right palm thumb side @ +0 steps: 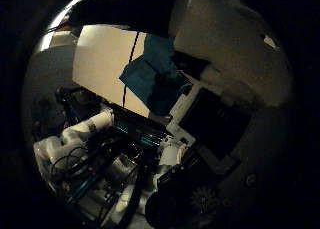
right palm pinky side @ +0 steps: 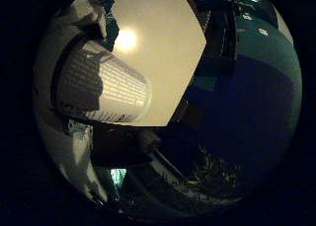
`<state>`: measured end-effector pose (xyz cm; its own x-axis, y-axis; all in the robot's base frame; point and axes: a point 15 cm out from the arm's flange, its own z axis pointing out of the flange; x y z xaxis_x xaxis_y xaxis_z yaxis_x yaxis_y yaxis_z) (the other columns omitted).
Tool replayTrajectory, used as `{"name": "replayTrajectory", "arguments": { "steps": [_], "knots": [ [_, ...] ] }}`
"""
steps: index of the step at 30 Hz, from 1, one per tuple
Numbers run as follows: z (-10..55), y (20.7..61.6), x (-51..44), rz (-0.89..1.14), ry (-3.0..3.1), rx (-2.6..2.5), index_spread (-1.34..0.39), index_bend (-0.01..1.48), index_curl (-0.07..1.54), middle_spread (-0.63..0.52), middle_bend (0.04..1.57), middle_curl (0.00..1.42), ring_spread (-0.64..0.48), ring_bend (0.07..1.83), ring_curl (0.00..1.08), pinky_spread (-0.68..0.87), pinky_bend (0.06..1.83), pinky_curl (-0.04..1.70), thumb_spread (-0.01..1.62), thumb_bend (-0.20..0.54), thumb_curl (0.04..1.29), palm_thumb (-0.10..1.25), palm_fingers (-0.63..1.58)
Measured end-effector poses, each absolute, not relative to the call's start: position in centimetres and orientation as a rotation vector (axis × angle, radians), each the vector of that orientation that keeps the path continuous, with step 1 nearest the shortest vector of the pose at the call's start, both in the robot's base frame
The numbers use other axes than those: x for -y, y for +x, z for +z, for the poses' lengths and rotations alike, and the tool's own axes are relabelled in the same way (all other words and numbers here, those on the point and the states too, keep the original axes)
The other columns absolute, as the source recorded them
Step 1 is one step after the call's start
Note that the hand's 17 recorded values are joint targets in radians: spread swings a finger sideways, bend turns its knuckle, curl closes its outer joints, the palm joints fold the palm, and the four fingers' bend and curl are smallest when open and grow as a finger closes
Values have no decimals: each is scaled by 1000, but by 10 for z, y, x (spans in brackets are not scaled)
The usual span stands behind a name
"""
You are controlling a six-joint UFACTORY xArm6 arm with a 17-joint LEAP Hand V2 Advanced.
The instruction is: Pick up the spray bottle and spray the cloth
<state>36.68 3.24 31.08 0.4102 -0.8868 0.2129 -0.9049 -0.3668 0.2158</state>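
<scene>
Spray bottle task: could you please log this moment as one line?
hand: curled round spray bottle, close to palm | cloth: on table, apart from bottle | spray: none seen

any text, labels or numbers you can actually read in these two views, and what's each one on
Nothing can be quoted here.
Spray bottle: its white label carries many lines of small print, too small and blurred to read.
Blue cloth on the table: no print visible.
Hand: no readable marking on the parts that show.
</scene>
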Motion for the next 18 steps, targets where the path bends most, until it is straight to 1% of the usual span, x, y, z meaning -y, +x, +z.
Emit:
{"name": "replayTrajectory", "arguments": {
  "steps": [6,10,16,18],
  "knots": [
    [318,367,-37,92,2382,1575,-161,1223,711,-101,1396,685,-208,1367,757,-187,1362,811,1003,-14,686,1060,1161],
    [338,375,-48,108,2426,1624,-161,1221,712,-101,1395,684,-207,1368,757,-188,1360,812,1003,-14,686,1060,1163],
    [368,377,-112,-85,2604,1793,-161,1219,713,-101,1395,683,-206,1368,755,-188,1358,814,1003,-14,686,1060,1163],
    [382,383,-136,-141,2682,1858,-161,1219,713,-101,1395,682,-206,1369,755,-188,1357,815,1002,-13,685,1063,1163]
  ]
}}
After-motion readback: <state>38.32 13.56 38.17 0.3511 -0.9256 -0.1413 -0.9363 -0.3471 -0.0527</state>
